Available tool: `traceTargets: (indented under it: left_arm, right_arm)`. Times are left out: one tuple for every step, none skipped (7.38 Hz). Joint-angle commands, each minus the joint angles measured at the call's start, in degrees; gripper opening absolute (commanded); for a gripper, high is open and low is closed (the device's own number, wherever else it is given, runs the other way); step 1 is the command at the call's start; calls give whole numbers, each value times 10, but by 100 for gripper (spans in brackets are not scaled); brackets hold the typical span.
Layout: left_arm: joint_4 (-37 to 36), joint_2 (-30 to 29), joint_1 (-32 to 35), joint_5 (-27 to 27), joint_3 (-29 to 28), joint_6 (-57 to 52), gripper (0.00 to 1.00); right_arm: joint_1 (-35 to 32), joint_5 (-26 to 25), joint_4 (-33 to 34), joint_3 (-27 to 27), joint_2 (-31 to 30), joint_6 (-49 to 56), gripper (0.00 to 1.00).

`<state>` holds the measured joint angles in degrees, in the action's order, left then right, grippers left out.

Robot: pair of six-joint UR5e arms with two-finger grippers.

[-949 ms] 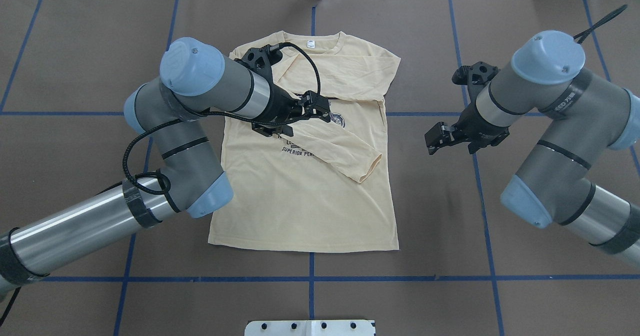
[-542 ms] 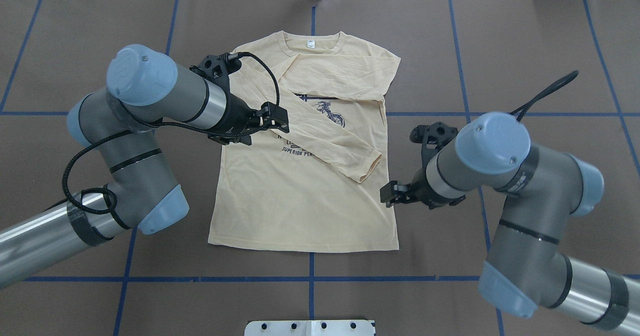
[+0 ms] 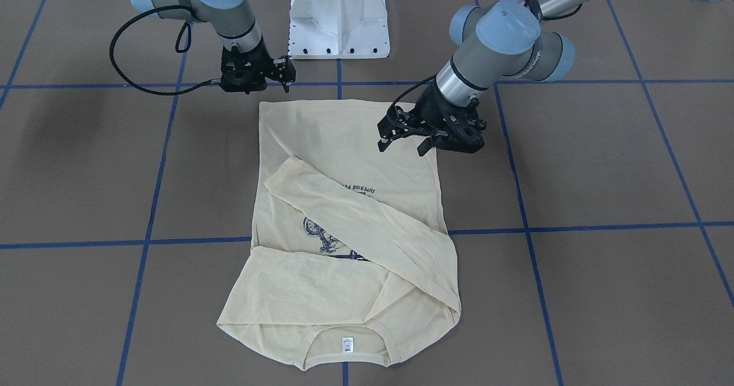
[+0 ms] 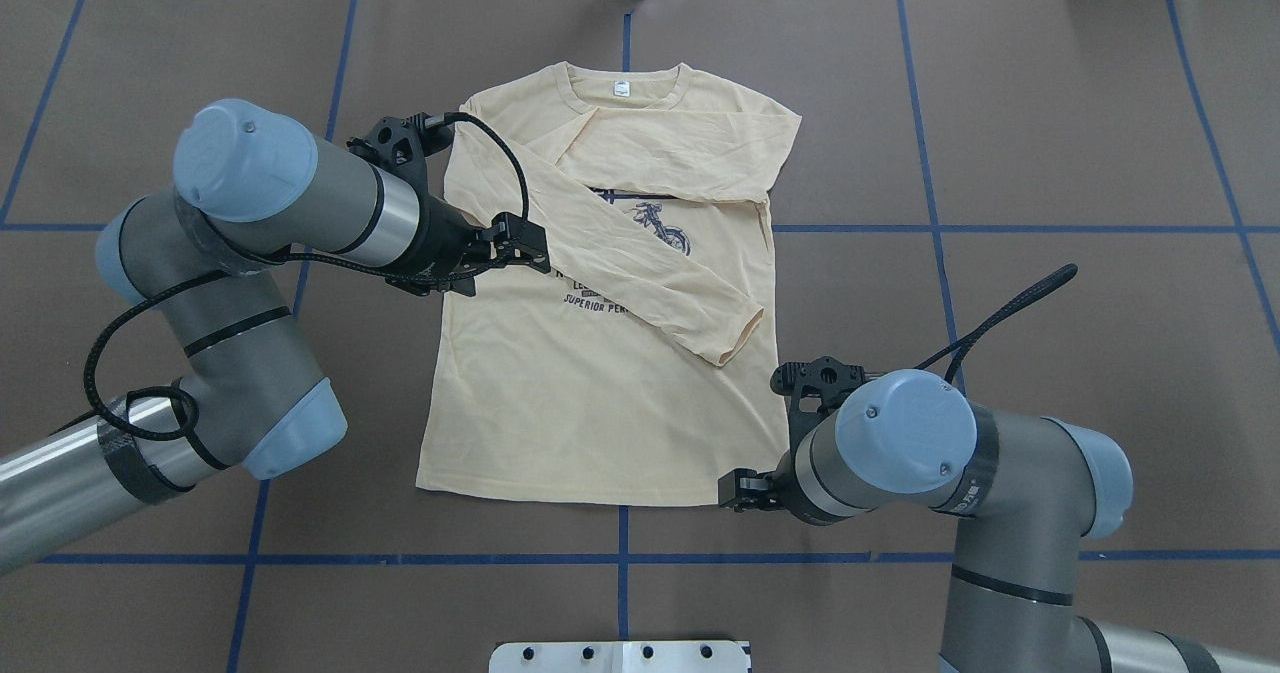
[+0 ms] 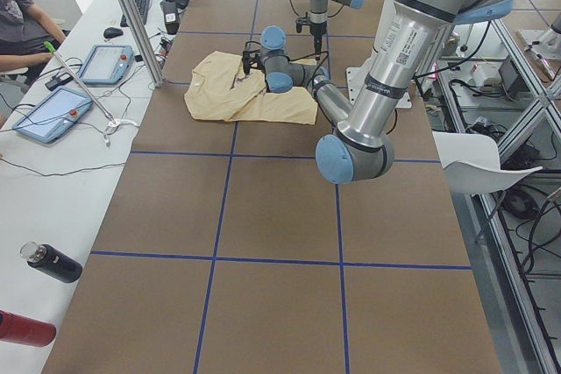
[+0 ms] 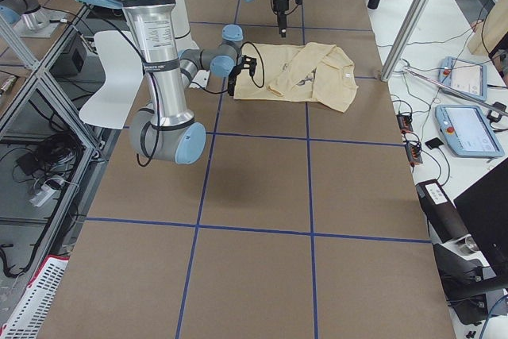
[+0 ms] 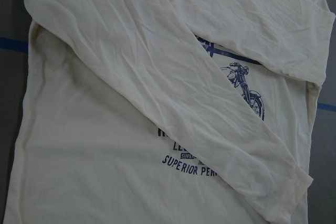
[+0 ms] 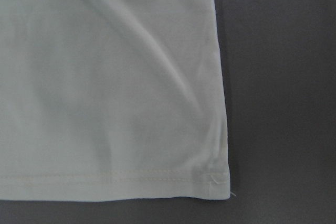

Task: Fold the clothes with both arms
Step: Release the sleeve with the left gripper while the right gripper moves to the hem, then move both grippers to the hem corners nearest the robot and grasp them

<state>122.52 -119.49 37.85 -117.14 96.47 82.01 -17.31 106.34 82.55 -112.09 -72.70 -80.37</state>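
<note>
Item: pale cream long-sleeved T-shirt (image 4: 590,413), flat on the brown worktop (image 4: 1050,103). Print side is up, collar is far from my base, hem is on the near side.
Sleeve from my left: done. The diagonal sleeve (image 4: 640,268) crosses the chest, and its cuff (image 4: 735,338) ends near the opposite side edge.
Sleeve from my right: done. The upper sleeve (image 4: 690,148) is laid across just below the collar, and its end goes under the diagonal one.
Print: the motorcycle print (image 4: 668,230) is half covered by the sleeves, with some lettering showing below it.
Neck label: the white label (image 4: 622,89) is visible inside the collar, so the collar end is not folded over.
Left gripper (image 3: 401,145): jaws spread, nothing between them. It hangs over the shirt near the side edge on my left, beside the diagonal sleeve.
Right gripper (image 4: 737,493): down by the hem corner on my right. Its jaws are wide open, with nothing between them.
Hem corner (image 8: 215,179): flat on the worktop in my right wrist view, not lifted or pinched.
Body: still full length. The hem (image 4: 600,501) is straight and unfolded.
Progress: my guess is the sleeve stage is finished and the body folds have not started.
Left to do: likely grasp both hem corners and bring the hem up toward the collar. My left gripper is not at its corner yet.
Further folds: they may be needed to make the shirt compact, but I can't say how many.
</note>
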Motion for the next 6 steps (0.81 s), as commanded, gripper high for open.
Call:
traceTargets:
  left_arm:
    - [0,0,-1,1,0,0,100]
    - [0,1,-1,2,-1,0,99]
    - [0,1,-1,2,-1,0,100]
    - [0,2,-2,2,-1,1,99]
    - [0,2,-3,3,-1,1,100]
    - [0,2,-4,2,-1,1,99]
  right_arm:
    - [7,-3,1,17,3,0,97]
    - [1,-3,2,18,3,2,98]
    - [-11,-3,6,21,3,5,98]
    - [-18,-3,6,33,3,7,98]
    - [-17,-3,3,41,4,7,98]
    - [-17,0,2,42,4,7,98]
